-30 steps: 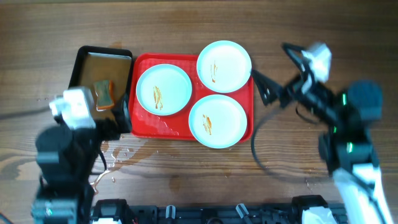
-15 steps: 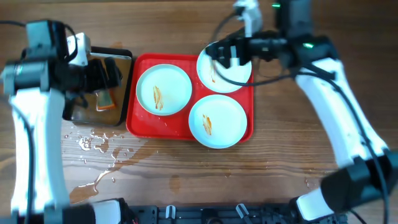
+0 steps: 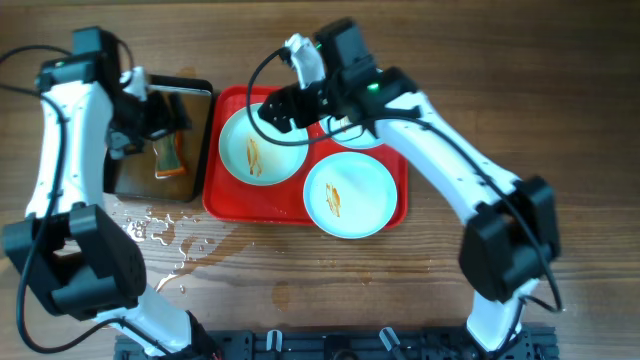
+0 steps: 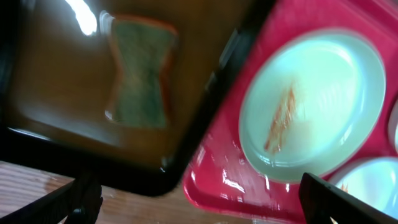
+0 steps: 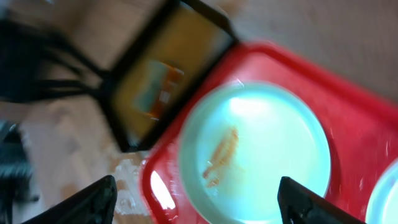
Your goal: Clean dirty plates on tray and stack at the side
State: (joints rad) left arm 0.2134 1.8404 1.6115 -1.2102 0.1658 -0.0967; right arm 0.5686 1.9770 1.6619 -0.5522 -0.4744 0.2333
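**No Readable Writing**

No text, label, brand, number or sign can be read in any view; the red tray point(image 3: 285, 212), the white plates point(image 3: 262, 143) and the black pan point(image 3: 150, 192) show no writing in the overhead view; both wrist views are too blurred for any small print to be made out.

right gripper point(image 3: 272, 115) hangs over left plate point(image 3: 255, 155); front plate point(image 3: 350, 195) unobstructed
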